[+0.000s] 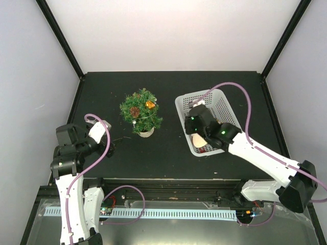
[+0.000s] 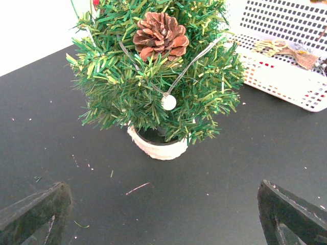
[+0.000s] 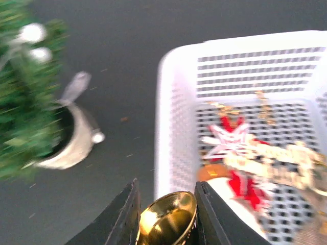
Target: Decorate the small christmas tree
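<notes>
Right claw (image 3: 167,196) clenched on gold bell (image 3: 168,217) at white basket (image 3: 173,102) | left claw (image 2: 162,188) released, facing small christmas tree (image 2: 153,76)

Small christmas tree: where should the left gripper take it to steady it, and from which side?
Grip the round white pot, coming in low and level from the left gripper's own side, where its open jaws face it. The pot looks like the only rigid part. The small christmas tree's bushy sprigs overhang the rim and would likely give, and a light wire hangs there.
</notes>
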Motion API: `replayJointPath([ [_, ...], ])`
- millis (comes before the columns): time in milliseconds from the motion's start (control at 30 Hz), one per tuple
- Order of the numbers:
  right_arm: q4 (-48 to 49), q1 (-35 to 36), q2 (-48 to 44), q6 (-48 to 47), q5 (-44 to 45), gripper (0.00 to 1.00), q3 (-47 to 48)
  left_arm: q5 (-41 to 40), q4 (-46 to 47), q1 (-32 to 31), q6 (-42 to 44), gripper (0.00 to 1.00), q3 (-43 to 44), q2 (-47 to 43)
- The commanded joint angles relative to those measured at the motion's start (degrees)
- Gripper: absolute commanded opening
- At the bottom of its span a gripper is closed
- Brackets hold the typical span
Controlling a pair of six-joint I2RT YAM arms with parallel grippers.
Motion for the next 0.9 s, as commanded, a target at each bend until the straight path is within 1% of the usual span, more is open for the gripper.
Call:
replayJointPath([
  [0, -5.45, -7.83, -1.64, 3.78, 2.74, 0.25, -1.99, 0.90, 0.66, 0.52, 0.01, 0.99, 0.08, -0.76],
  [67, -6.07, -11.58, 0.20, 4.76, 1.09, 0.25, -3.02, 0.97, 0.65, 0.56, 0.00, 0.99, 0.05, -0.75],
  [133, -6.77, -13.02, 3.53, 5.30, -0.27, 0.25, -3.75, 0.99, 0.66, 0.59, -0.04, 0.99, 0.08, -0.73],
  [200, -6.39, -13.12, 6.36, 5.81, -1.31, 0.25, -4.76, 1.01, 0.66, 0.60, 0.01, 0.99, 0.08, -0.75],
  [300, -5.58, -13.15, 9.72, 6.43, -3.35, 0.28, -6.45, 0.99, 0.68, 0.64, 0.05, 0.99, -0.01, -0.82],
  [467, -3.69, -13.18, 11.56, 7.23, -4.30, 0.29, -9.14, 1.12, 0.64, 0.77, 0.00, 0.99, -0.01, -0.84],
  [500, -3.85, -13.14, 11.72, 7.25, -4.64, 0.30, -9.18, 1.14, 0.65, 0.88, 0.06, 0.99, -0.01, -0.87],
  [533, -4.14, -13.11, 11.78, 7.17, -5.04, 0.35, -9.20, 1.09, 0.66, 0.93, 0.09, 0.99, -0.05, -0.97],
  [567, -4.63, -13.13, 11.64, 7.23, -5.07, 0.47, -9.13, 1.08, 0.70, 1.04, 0.10, 0.99, -0.10, -0.97],
  [600, -5.01, -13.12, 11.15, 7.25, -5.18, 0.55, -9.15, 1.14, 0.66, 1.20, 0.11, 0.99, -0.14, -1.01],
  [633, -5.45, -13.08, 10.36, 7.25, -5.33, 0.60, -9.20, 1.16, 0.66, 1.31, 0.14, 0.99, -0.10, -0.99],
  [733, -6.62, -12.70, 7.33, 6.91, -6.27, 0.68, -9.55, 1.35, 0.57, 1.49, 0.31, 0.99, -0.09, -1.02],
  [800, -7.74, -11.93, 6.30, 6.50, -7.58, 0.67, -9.61, 1.43, 0.48, 1.59, 0.35, 0.99, -0.01, -1.02],
  [867, -8.67, -10.44, 6.11, 5.99, -8.73, 0.65, -9.56, 1.48, 0.48, 1.57, 0.34, 0.99, -0.05, -1.05],
])
